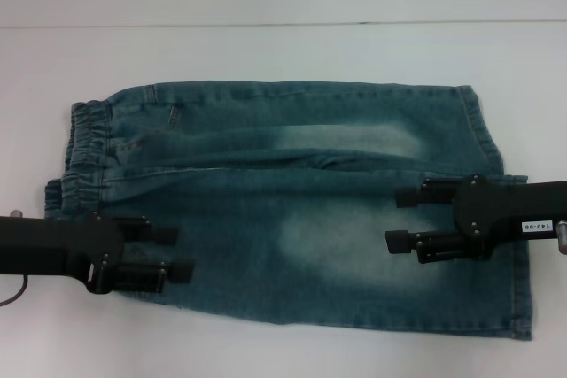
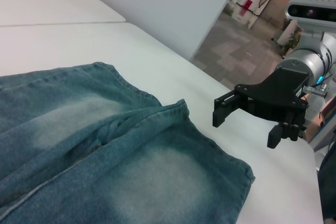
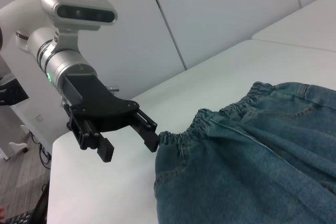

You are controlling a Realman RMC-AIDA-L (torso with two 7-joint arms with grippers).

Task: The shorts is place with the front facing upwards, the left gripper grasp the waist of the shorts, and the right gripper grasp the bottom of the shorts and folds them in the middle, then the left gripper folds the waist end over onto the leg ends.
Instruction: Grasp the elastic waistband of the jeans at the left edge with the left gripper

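Across the middle of the white table [image 1: 266,50] lie the shorts [image 1: 292,210], one pair, spread flat with the waist of the shorts [image 1: 87,152] at nine o'clock and the bottom of the shorts [image 1: 514,245] at three o'clock. Both legs show: the far one runs toward two o'clock, the near one toward four, with a rumpled fold between them. Two pale faded patches sit on the denim, one per leg. Any print or pocket is hard to make out from here.

Two grippers are at work. At eight o'clock the left gripper [image 1: 179,254] hangs over the near leg's waist end, its two fingers spread apart and holding nothing; from the right wrist view it sits right at the gathered band's corner, and I cannot tell whether a fingertip touches the cloth. Its arm is cut off at the picture's edge.

At three o'clock the right gripper [image 1: 400,217], carrying one small white label [image 1: 538,227], hovers above the near leg, just inside the hem, fingers likewise parted and empty. It covers part of the denim beneath, and the far hem's corner near it is partly hidden.
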